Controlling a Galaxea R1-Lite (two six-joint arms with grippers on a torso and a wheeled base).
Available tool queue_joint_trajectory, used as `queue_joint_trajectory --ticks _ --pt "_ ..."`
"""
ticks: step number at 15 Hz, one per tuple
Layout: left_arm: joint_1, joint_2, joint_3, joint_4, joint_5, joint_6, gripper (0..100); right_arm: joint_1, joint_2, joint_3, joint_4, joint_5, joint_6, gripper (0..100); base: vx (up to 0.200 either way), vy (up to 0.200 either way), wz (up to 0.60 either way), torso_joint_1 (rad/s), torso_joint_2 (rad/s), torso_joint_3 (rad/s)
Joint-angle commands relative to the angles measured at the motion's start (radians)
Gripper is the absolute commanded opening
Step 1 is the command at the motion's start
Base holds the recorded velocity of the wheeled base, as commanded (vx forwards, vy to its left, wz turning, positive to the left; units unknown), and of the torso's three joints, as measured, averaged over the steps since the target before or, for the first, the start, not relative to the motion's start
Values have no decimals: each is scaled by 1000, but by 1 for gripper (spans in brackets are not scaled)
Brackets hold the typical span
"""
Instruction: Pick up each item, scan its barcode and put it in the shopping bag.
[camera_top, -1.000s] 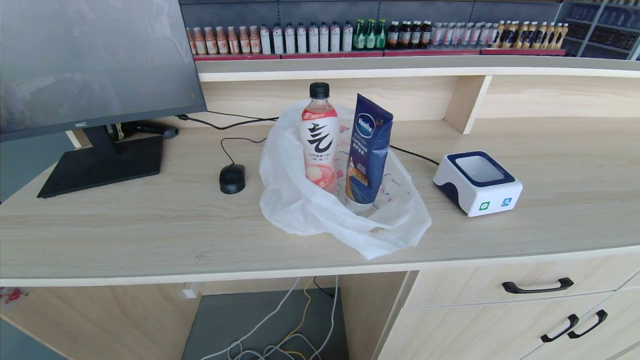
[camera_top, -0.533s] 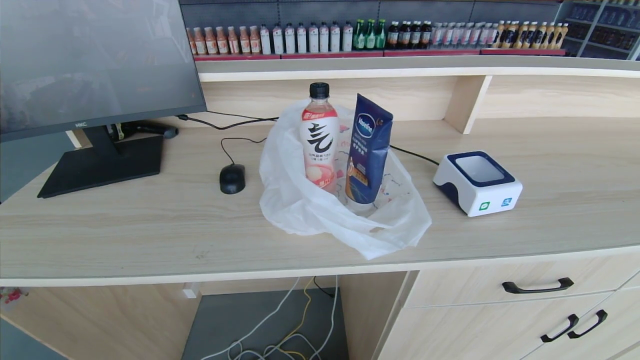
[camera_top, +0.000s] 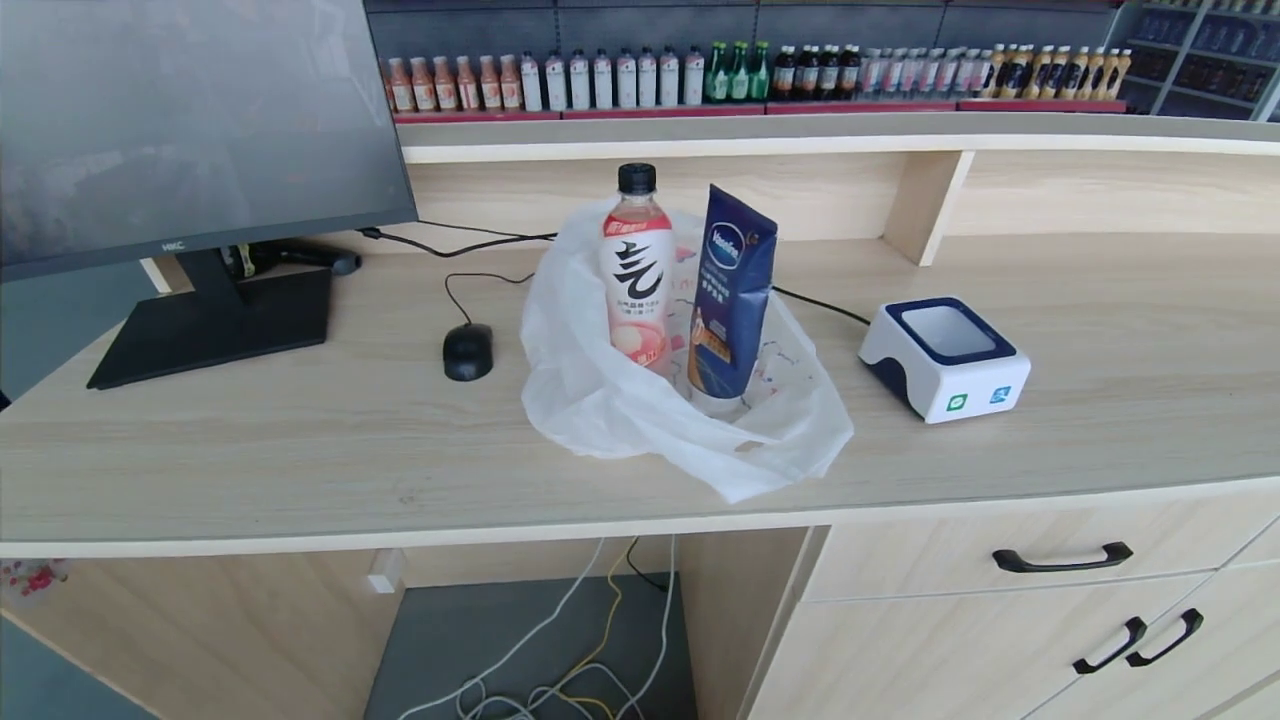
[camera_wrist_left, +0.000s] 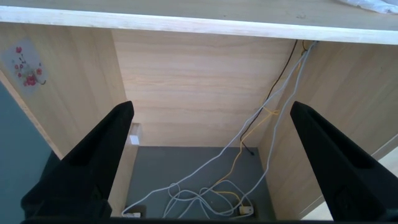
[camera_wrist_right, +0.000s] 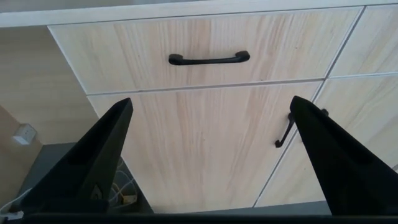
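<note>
Bag (camera_top: 600, 400) on counter (camera_top: 250, 440), beyond L gripper (camera_wrist_left: 211, 109), R gripper (camera_wrist_right: 211, 102).

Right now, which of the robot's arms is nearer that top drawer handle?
Right. The right gripper, jaws open, faces the drawer handle head-on; the left gripper faces the cable-strewn kneehole beside the drawers.

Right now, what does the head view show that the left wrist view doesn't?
Head view adds: the drink bottle and blue tube standing in the shopping bag, the barcode scanner, the mouse and the monitor.
Left wrist view adds: the left gripper, open, in front of the counter.
Both share: the counter edge, the cables in the recess under it, the flower sticker, and a sliver of the shopping bag.
</note>
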Motion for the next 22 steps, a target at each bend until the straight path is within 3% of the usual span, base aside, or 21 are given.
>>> queue_joint_trajectory --ticks 1,22 --pt "0 0 0 1 0 0 100 -1 -1 0 -1 0 0 100 0 -200 0 -12 -2 2" --pt "0 0 0 1 0 -12 100 -1 -1 0 -1 0 -2 100 0 -190 0 1 4 2"
